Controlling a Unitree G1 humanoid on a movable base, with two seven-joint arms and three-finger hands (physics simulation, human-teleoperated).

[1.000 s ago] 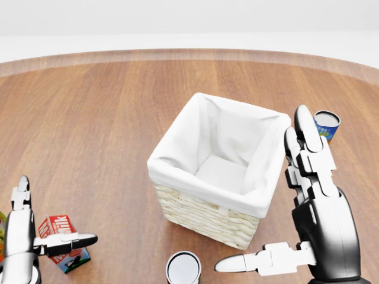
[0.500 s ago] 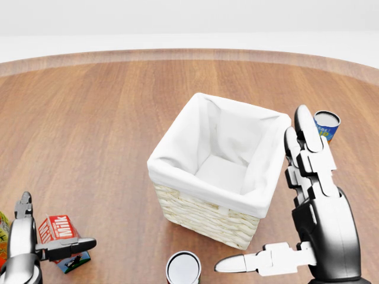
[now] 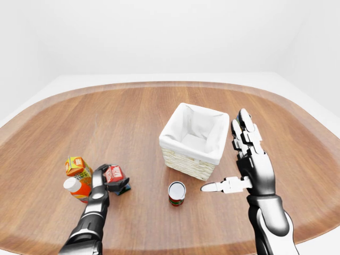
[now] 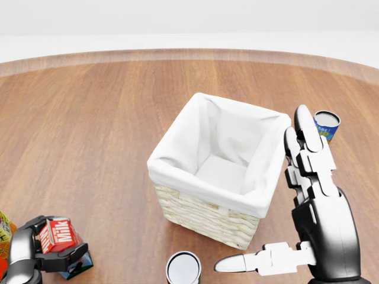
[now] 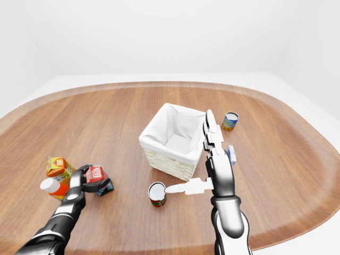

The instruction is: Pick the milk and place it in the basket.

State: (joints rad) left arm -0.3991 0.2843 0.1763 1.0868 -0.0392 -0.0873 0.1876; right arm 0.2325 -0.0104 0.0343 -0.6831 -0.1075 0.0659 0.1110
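Since a second ago, the left hand (image 4: 35,251) has curled its fingers round the milk (image 4: 57,235), near the table's (image 3: 133,117) left edge. Centrally stands the basket (image 4: 216,171). At right, the right hand (image 4: 317,219) hovers, fingers spread wide.

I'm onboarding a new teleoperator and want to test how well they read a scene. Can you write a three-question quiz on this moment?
1. True or false: the milk carton already lies in the basket.
2. Which robot hand is at the milk: A) left robot hand, B) right robot hand?
3. Fill in: the basket's lining is ___.

Key: 1 false; 2 A; 3 white
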